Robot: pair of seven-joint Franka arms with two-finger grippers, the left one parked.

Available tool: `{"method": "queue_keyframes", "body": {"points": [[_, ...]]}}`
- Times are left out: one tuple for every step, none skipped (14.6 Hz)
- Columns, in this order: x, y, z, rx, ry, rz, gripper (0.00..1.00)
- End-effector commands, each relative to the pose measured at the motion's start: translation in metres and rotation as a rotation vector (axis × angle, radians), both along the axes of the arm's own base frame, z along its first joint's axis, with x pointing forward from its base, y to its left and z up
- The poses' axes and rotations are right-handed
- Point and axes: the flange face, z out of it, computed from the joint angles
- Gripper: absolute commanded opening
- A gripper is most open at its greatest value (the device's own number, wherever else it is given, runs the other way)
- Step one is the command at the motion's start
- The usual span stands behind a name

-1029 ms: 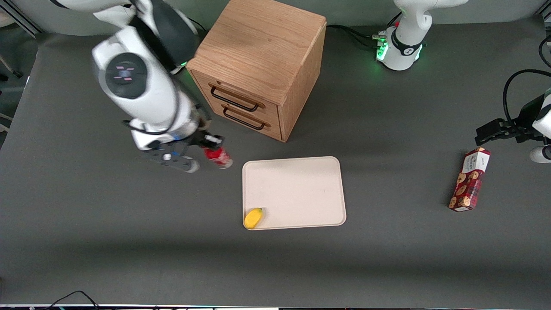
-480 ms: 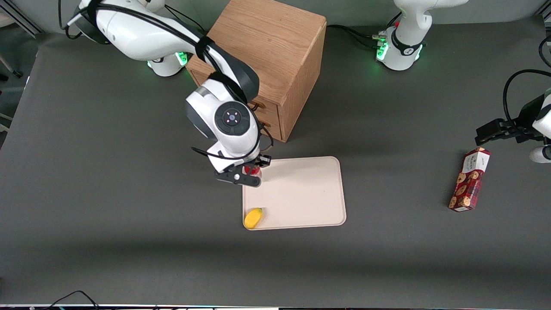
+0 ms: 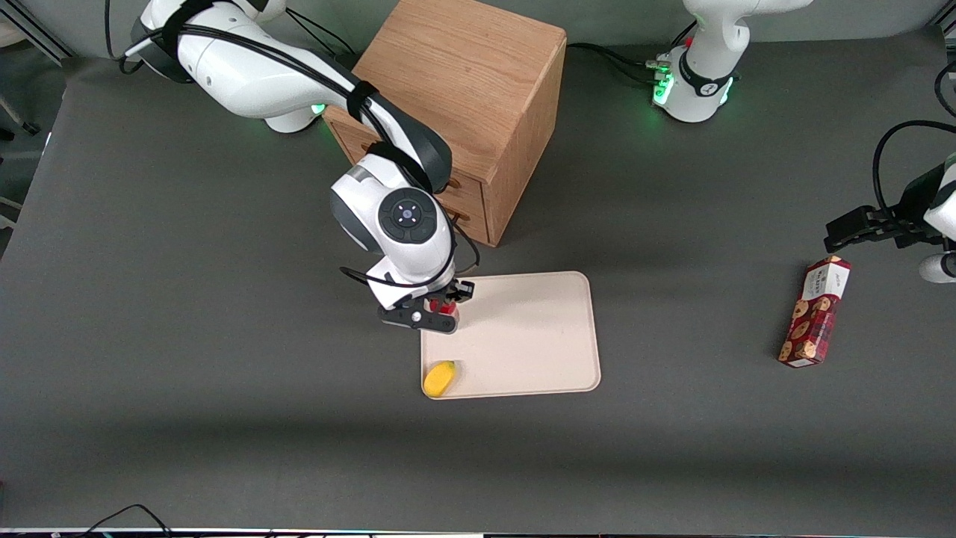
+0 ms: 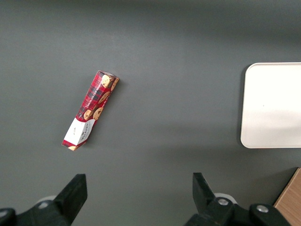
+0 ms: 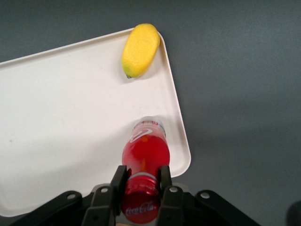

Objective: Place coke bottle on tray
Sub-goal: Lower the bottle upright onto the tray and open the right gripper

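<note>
Red and slim, the coke bottle (image 5: 146, 150) now hangs over the tray (image 3: 523, 336), at the edge nearest the working arm's end of the table, with the gripper (image 5: 141, 184) clamped on its neck just below the cap. A second ago you would have seen the bottle well off the tray, over bare table in front of the drawer cabinet (image 3: 455, 112); half a second ago it had reached the tray's corner, and since then it has moved only slightly, a little nearer the front camera. Read this as the carry phase ending and the lowering phase beginning. From the wrist view the bottle's clear base appears to sit inside the rim, but you cannot tell whether it touches the tray surface. Note the margin: the base is close to the rim, so a release here risks a tilted landing. The yellow fruit-shaped object (image 3: 439, 378) lies in the tray corner nearest the front camera, apart from the bottle. The cookie box (image 3: 815, 311) lies toward the parked arm's end of the table, unchanged.
</note>
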Motion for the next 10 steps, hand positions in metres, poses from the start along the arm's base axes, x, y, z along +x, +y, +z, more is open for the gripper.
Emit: {"method": "queue_keyframes", "body": {"points": [[-0.002,0.001,-0.008,-0.017,-0.035,0.022,0.00],[0.000,-0.001,-0.008,-0.012,-0.039,0.019,0.00],[-0.001,0.000,-0.009,-0.009,-0.041,0.021,0.00],[-0.001,0.000,-0.012,-0.008,-0.040,0.021,0.29],[0.000,0.000,-0.013,-0.010,-0.040,0.019,0.79],[-0.003,0.003,-0.012,-0.017,-0.046,0.023,1.00],[-0.002,0.001,-0.007,-0.021,-0.057,0.021,1.00],[0.000,-0.001,0.006,-0.017,-0.074,0.030,1.00],[0.002,-0.009,0.020,-0.023,-0.089,0.031,1.00],[-0.004,-0.015,0.031,-0.040,-0.098,0.080,1.00]]}}
